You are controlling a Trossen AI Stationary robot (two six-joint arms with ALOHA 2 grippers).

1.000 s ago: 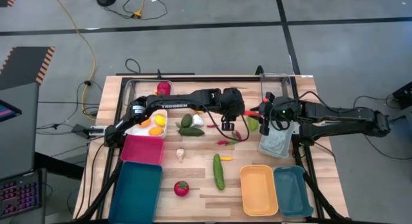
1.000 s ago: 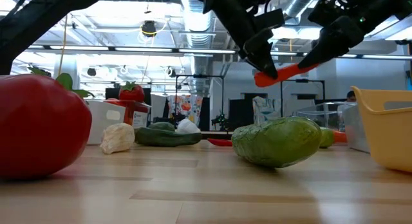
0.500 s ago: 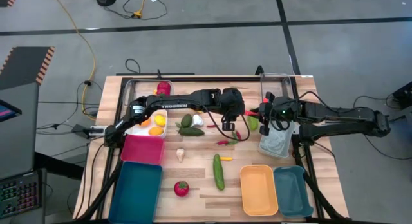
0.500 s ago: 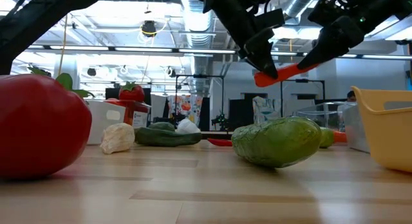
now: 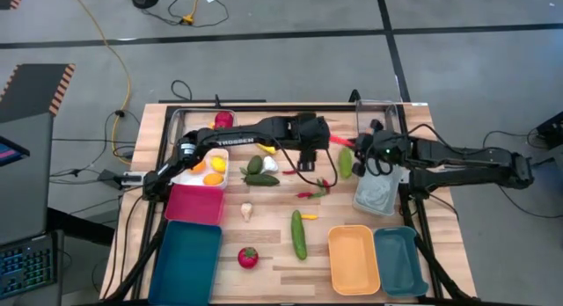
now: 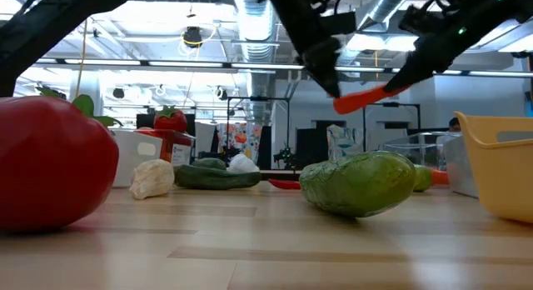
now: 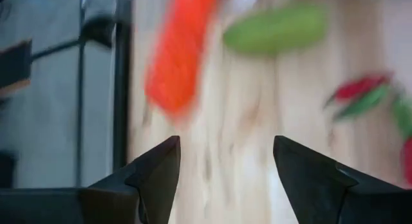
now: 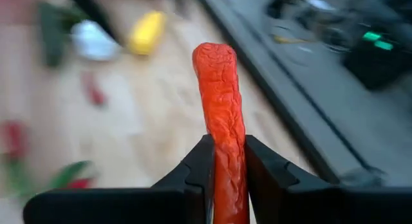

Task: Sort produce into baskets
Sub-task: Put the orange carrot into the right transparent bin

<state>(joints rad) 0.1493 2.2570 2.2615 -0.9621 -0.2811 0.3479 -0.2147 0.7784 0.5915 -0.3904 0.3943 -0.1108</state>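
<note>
Starting right up front on the bench (image 6: 250, 248): a big red tomato (image 6: 50, 165) sits closest, the white garlic (image 6: 151, 177) just behind it, and a fat green cucumber (image 6: 358, 183) lies on its side mid-bench, all loose and unsorted, so plenty of the job looks to be left. At the near right edge the orange-yellow basket (image 5: 354, 258) stands empty beside the small teal basket (image 5: 400, 260); the dark teal basket (image 5: 186, 262) and pink-red basket (image 5: 195, 203) wait on the near left. Up in the air beyond the cucumber, here's the action: the orange carrot (image 8: 219, 82) is pinched at its upper end by the right end effector (image 8: 226, 141), closed on it, with the rest of it poking out ahead, well clear of the bench. The left end effector (image 7: 225, 141) is right alongside, fingers spread wide with nothing between them and the carrot just ahead of it. To my eye that's a handover, the carrot held high so neither arm sweeps the chillies (image 5: 312, 190) scattered below. Farther back, the white basket (image 5: 204, 168) holds orange and yellow pieces, and a clear basket (image 5: 378, 196) lies under the right arm.
</note>
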